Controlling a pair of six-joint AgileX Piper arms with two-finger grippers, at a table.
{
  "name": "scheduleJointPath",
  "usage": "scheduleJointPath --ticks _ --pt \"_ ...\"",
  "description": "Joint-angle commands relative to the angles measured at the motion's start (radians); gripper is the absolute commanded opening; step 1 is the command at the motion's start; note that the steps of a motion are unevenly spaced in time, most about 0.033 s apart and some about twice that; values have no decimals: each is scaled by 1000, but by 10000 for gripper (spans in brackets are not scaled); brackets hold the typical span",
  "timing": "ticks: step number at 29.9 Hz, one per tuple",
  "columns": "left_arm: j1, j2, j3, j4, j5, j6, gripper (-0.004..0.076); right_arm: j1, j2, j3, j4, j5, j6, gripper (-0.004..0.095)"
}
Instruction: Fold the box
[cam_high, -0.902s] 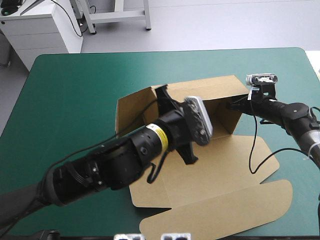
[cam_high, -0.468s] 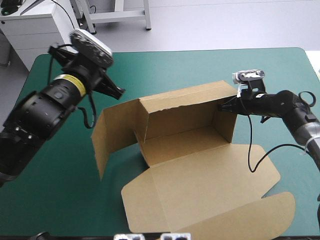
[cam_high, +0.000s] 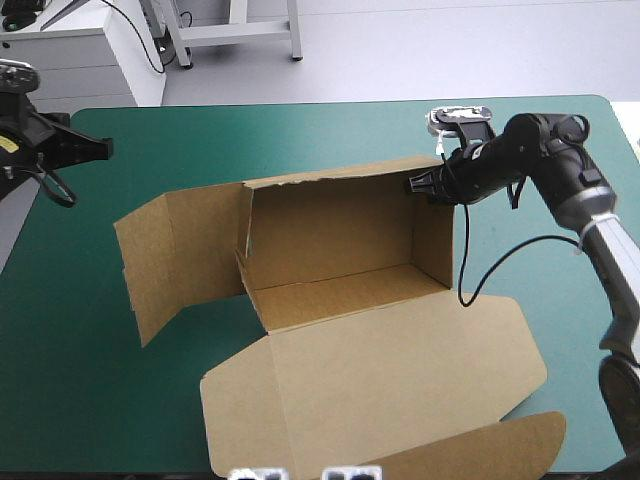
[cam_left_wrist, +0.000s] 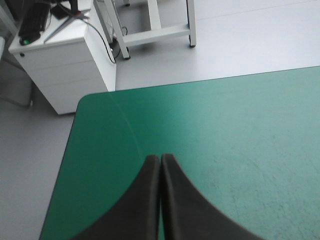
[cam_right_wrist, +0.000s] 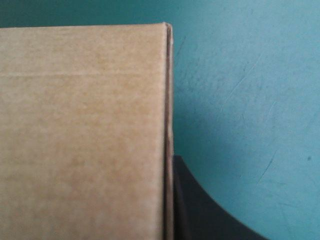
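The right gripper (cam_high: 415, 186) clamps the box (cam_high: 340, 240): its right rear wall corner sits between the fingers (cam_right_wrist: 200, 210). The left gripper (cam_left_wrist: 160, 159), closed and empty, is well apart from the box, over the teal-green cover (cam_left_wrist: 240, 125). Brace that corner upright; raise the splayed left flap (cam_high: 165, 260) squarely.

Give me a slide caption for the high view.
Right gripper pinches a wall of the brown box; left gripper hangs aside, jaws shut.
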Motion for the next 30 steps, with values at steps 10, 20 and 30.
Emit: scheduleJointPath --ticks 10,20,30 --pt "160 37 157 -299 37 91 -8 1 216 -199 60 120 59 3" --pt "160 37 246 -307 39 116 -8 1 287 -200 35 -41 28 258" --pt "160 37 246 -305 46 116 -8 1 288 -415 -80 110 24 400"
